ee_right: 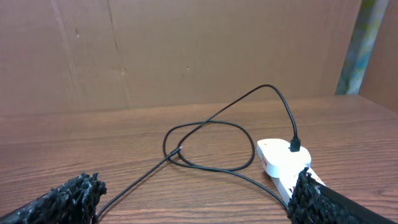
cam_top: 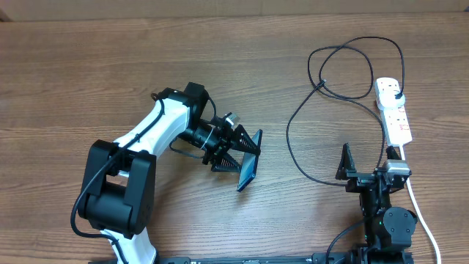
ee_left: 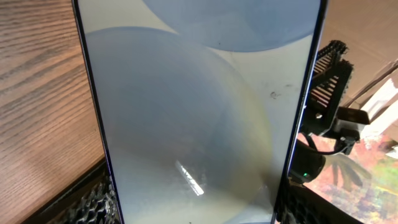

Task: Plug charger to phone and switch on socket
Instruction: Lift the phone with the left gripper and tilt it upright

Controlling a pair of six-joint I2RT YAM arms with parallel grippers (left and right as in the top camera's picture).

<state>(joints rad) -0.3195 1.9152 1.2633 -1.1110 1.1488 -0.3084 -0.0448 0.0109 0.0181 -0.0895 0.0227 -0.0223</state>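
Currently left gripper [cam_top: 240,155] clamped on tilted phone [cam_top: 248,174], right gripper [cam_top: 368,160] spread wide, empty, near socket [cam_top: 393,111]

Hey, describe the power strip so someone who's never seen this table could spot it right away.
On the wooden table, look at the right side, just beyond the right pincer. The power strip lies there, with the black charger cable plugged into its far end. It is the only long white block, marked with red.
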